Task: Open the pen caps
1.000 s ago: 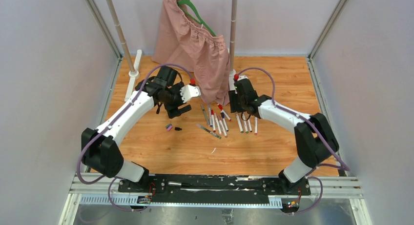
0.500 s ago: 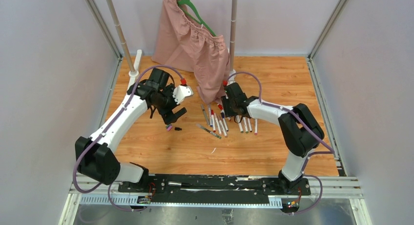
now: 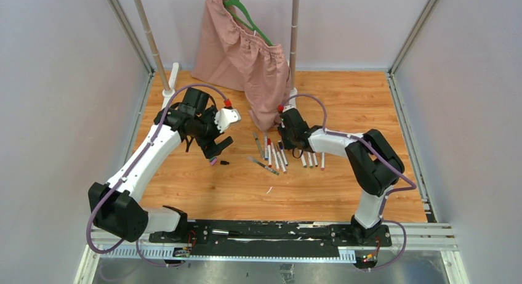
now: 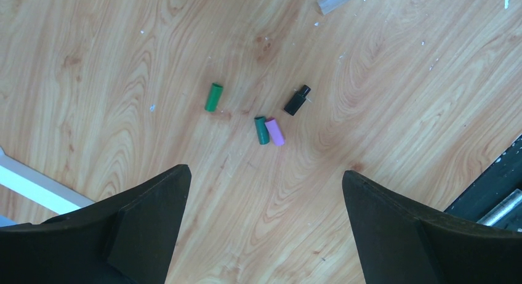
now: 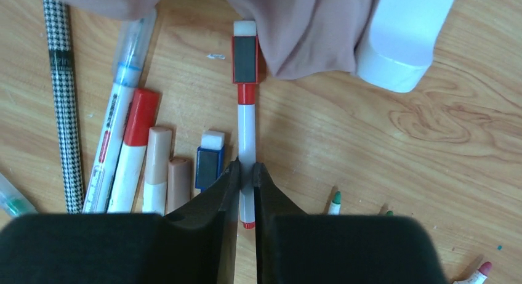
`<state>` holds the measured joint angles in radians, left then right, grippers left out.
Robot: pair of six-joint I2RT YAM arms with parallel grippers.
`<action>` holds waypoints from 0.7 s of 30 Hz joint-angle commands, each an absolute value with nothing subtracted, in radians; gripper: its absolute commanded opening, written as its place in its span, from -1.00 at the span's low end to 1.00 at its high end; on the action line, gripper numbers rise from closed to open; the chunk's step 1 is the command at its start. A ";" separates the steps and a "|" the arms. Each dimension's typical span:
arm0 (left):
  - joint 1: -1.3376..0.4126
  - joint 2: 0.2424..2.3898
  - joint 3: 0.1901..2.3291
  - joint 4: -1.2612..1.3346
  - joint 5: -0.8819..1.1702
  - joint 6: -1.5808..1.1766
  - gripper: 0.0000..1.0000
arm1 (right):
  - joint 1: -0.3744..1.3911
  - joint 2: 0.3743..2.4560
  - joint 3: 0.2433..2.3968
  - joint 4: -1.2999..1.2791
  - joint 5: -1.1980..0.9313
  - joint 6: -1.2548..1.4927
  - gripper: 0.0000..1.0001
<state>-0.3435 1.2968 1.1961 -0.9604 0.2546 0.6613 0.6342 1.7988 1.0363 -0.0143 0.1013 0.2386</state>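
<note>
The left gripper (image 4: 265,173) has drawn back, jaws now spread wide above four loose caps (image 4: 269,130) on the table (image 4: 400,81) (two green, one pink, one black), so those look done. Further right, the right gripper (image 5: 246,170) has just pinched a white pen (image 5: 247,130) whose red cap (image 5: 245,93) is on, beside the pink cloth (image 5: 308,25)

Tabletop (image 4: 369,81) warm wood grain, satin sheen, faintly scuffed. Pen caps (image 4: 213,97) smooth plastic, matt. Red-capped pen (image 5: 247,130): glossy white plastic barrel. Garment (image 5: 308,25) soft pink cloth. Left end effector (image 4: 265,171) matt black.
</note>
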 commanded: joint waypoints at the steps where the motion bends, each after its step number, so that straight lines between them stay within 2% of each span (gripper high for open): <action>1: -0.337 1.284 1.188 -0.974 0.266 0.665 1.00 | 0.666 1.755 0.982 -0.008 0.116 0.226 -0.83; 4: -0.337 1.275 1.193 -0.973 0.273 0.697 1.00 | 0.667 1.701 0.967 -0.018 0.126 0.221 -1.00; 10: -0.337 1.202 1.183 -0.974 0.332 0.811 1.00 | 0.666 1.538 0.945 -0.063 0.088 0.243 -1.00; 21: -0.376 0.978 1.111 -0.973 0.442 1.221 0.99 | 0.738 1.268 0.880 -0.172 -0.304 0.340 -1.00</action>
